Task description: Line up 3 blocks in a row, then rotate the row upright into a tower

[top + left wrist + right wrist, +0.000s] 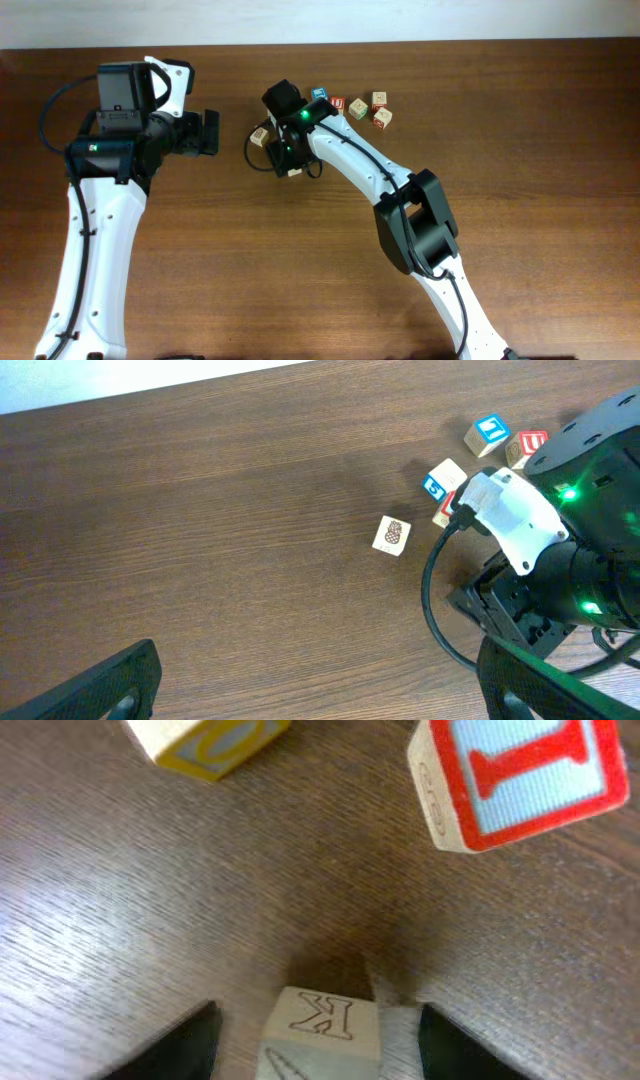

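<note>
Left gripper (207,132): jaws wide, empty, left of frame. Pale wooden cube with tan mark (260,134) sits alone, centre-left. Right gripper (318,1050): jaws parted, straddling pale wooden "K" cube (322,1015) on the table, apparently not pinching. Likely mid-task, but how many are turned is unclear. Clustered small wooden cubes (358,108) upper right: faces unreadable overhead.

Right arm (560,560) near clustered cubes (489,432), pale marked cube (391,535) apart
</note>
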Available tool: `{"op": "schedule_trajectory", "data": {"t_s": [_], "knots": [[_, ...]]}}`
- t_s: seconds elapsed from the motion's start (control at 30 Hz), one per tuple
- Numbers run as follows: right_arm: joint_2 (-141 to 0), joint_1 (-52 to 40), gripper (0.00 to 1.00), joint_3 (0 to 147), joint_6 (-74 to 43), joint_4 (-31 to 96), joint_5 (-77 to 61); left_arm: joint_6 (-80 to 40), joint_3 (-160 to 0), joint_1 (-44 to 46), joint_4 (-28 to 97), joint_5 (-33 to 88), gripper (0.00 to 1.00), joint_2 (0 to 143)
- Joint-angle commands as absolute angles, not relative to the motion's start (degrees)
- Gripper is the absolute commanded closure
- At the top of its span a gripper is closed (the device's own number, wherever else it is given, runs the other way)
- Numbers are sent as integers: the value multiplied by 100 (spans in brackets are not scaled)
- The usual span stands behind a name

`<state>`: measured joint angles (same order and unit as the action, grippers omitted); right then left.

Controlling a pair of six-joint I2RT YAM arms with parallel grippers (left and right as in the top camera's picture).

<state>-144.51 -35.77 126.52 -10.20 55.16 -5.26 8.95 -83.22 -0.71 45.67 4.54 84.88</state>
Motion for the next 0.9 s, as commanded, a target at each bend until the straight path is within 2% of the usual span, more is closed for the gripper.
{"op": "schedule_trajectory", "data": {"t_s": [0.0,0.1,0.23,0.33,0.5,0.6,0.67,0.77,0.8,0.87], "knots": [[-14536,-3568,55,12619,-987,5527,-381,845,-8444,-54,4558,517,1,8508],[-14453,-3544,66,12667,-1330,6066,-379,845,-8444,-54,4558,517,1,8508],[-14276,-3179,71,12669,-2504,7330,-377,845,-8444,-54,4558,517,1,8508],[-14276,-2770,67,12667,-2709,7929,-379,845,-8444,-54,4558,517,1,8508],[-14276,-2506,67,12665,-2707,8281,-379,845,-8444,-54,4558,517,1,8508],[-14276,-2508,58,12665,-2705,8512,-425,845,-8444,-54,4558,517,1,8508],[-14263,-2493,57,12717,-2683,8613,-482,845,-8444,-54,4558,517,1,8508],[-14221,-2401,56,13808,-2331,8812,-548,845,-8444,-54,4558,517,1,8508],[-14221,-2237,53,14457,-2106,8796,-473,845,-8444,-54,4558,517,1,8508],[-14221,-1977,49,14746,-1619,8379,-16,845,-8444,-54,4558,515,1,8508]]}}
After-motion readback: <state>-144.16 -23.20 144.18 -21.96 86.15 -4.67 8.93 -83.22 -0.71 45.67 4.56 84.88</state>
